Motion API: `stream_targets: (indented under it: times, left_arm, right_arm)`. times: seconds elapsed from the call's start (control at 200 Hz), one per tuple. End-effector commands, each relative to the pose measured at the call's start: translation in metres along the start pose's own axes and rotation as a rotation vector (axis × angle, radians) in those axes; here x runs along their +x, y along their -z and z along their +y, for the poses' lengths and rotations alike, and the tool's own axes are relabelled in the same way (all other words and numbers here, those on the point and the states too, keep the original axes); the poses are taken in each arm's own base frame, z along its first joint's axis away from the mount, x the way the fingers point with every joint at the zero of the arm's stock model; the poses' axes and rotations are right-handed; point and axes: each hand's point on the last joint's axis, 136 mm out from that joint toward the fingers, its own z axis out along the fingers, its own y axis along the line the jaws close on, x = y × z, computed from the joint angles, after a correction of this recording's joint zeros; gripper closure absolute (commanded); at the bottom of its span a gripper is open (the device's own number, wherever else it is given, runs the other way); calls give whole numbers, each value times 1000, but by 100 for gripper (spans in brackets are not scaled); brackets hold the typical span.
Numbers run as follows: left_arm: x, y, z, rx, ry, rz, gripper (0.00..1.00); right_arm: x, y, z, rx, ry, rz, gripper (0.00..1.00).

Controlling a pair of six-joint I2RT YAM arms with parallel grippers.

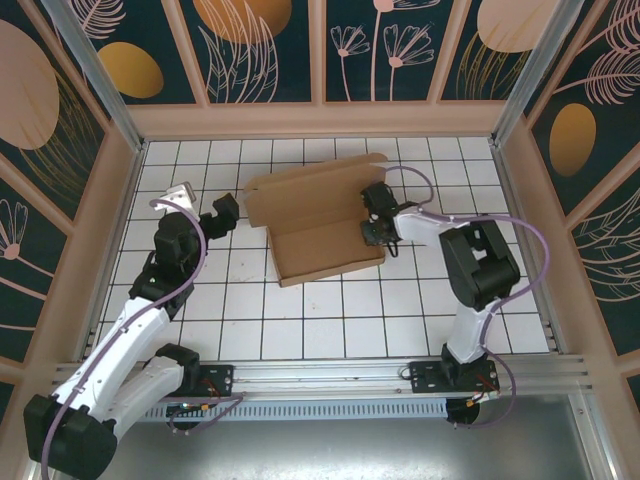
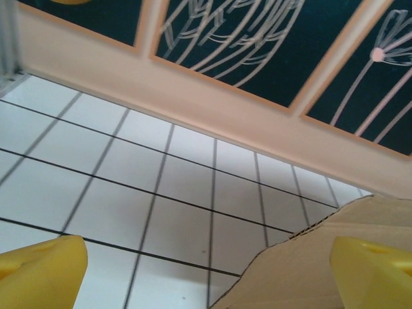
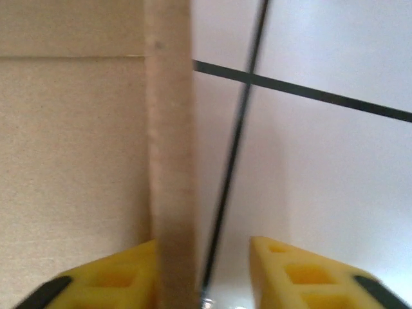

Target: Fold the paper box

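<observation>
Paper box [image 1: 318, 225] sits mid-surface, part folded. It's plain matte brown corrugated card with no print. The near half is a shallow rectangular tray with low upright walls. The far half is a wide panel off the tray's rear edge, with die-cut notched corners.

Surface [image 1: 250, 310] under the box is glossy white square tile with thin dark grout lines. Wall panels [image 1: 260, 50] behind the box are dark teal with peach plant outlines and pale frames.

Right hand [image 1: 372, 230] is at the box's right wall. In its wrist view, right hand [image 3: 205, 280] straddles that wall [image 3: 170, 161]. The wall's edge reads as a fuzzy, fibrous vertical strip. One yellow ribbed finger [image 3: 109, 280] is on the inside, up against the card. The other is outside over tile with a visible gap to the wall. We call it released around the wall, not clenched.

Left hand [image 1: 224, 214] is just beside the box's left edge, level with the far panel. In its wrist view, left hand [image 2: 206, 283] has its yellow fingers [image 2: 42, 273] spread wide and holds nothing. The box's ragged cut edge [image 2: 302, 270] shows low on the right. From the pictures we can't tell whether that hand touches the card.
</observation>
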Motion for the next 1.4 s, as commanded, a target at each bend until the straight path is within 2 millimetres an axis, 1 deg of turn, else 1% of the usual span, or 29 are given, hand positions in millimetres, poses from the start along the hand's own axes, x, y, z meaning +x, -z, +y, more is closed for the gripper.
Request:
stream_targets:
  times: [0.0, 0.025, 0.07, 0.145, 0.18, 0.19, 0.2, 0.21, 0.26, 0.315, 0.37, 0.425, 0.475, 0.505, 0.54, 0.57, 0.601, 0.646, 0.686, 0.751, 0.821, 0.901, 0.951, 1.071, 1.121, 1.166, 1.241, 1.301, 1.396]
  left_arm:
    - [3, -4, -12, 74, 1, -7, 5]
    - [4, -5, -10, 65, 17, -9, 5]
    - [4, -8, -8, 53, 37, -6, 6]
    - [8, -9, -17, 90, -34, 35, 5]
    - [9, -8, -19, 102, -49, 40, 6]
    - [9, -7, -20, 110, -54, 42, 6]
    - [9, -7, -22, 120, -63, 43, 6]
    - [10, -6, -24, 134, -72, 43, 6]
    - [15, -4, -33, 199, -127, 47, 11]
    - [19, -3, -35, 223, -169, 49, 15]
    - [22, 0, -39, 260, -216, 39, 17]
    - [20, 2, -35, 247, -238, 5, 16]
    - [19, 3, -28, 223, -248, -30, 15]
    - [20, 2, -28, 228, -262, -42, 14]
    - [24, 1, -33, 261, -297, -39, 13]
    - [30, 1, -41, 311, -328, -21, 13]
    - [39, -3, -44, 334, -369, 6, 13]
    - [47, -8, -45, 348, -400, 30, 13]
    - [51, -13, -42, 338, -424, 33, 13]
    - [48, -19, -34, 317, -423, 1, 14]
    - [48, -28, -32, 336, -428, 5, 16]
    - [54, -37, -35, 356, -463, 23, 18]
    - [57, -42, -35, 363, -481, 22, 18]
    - [56, -54, -26, 335, -495, 10, 20]
    - [55, -59, -22, 323, -491, 10, 21]
    - [54, -61, -22, 329, -489, 5, 24]
    - [54, -66, -25, 339, -492, 5, 27]
    - [55, -72, -25, 341, -498, 10, 29]
    - [59, -79, -25, 344, -521, 26, 32]
  right_arm:
    - [-25, 24, 9, -136, -97, -131, 52]
    - [-29, 29, 9, -143, -99, -160, 50]
    - [-37, 42, 15, -192, -95, -213, 48]
    - [-50, 65, 17, -240, -86, -313, 46]
    - [-58, 80, 17, -259, -88, -376, 46]
    - [-62, 88, 16, -264, -88, -405, 46]
    - [-63, 90, 15, -264, -90, -419, 46]
    - [-67, 98, 15, -269, -93, -446, 46]
    - [-77, 123, 11, -286, -106, -557, 47]
    - [-87, 149, 11, -335, -100, -673, 47]
    - [-90, 174, 19, -406, -23, -779, 47]
    - [-86, 194, 30, -470, 55, -884, 55]
    - [-82, 204, 36, -510, 94, -945, 60]
    - [-83, 203, 38, -515, 116, -938, 61]
    - [-86, 200, 44, -525, 163, -899, 61]
    - [-89, 198, 47, -517, 211, -884, 60]
    - [-91, 195, 47, -495, 246, -886, 59]
    - [-95, 196, 44, -473, 292, -920, 55]
    - [-96, 197, 41, -475, 353, -954, 53]
    - [-95, 204, 38, -506, 477, -1028, 53]
    - [-100, 203, 22, -453, 546, -1098, 51]
    - [-110, 189, -1, -418, 566, -1084, 49]
    - [-117, 181, -11, -414, 576, -1065, 48]
    - [-128, 155, -22, -364, 623, -1019, 44]
    - [-134, 147, -28, -369, 612, -1007, 44]
    - [-139, 143, -34, -382, 592, -1012, 43]
    - [-149, 140, -39, -406, 591, -1029, 42]
    - [-153, 126, -40, -429, 590, -1000, 42]
    - [-157, 115, -37, -485, 615, -971, 42]
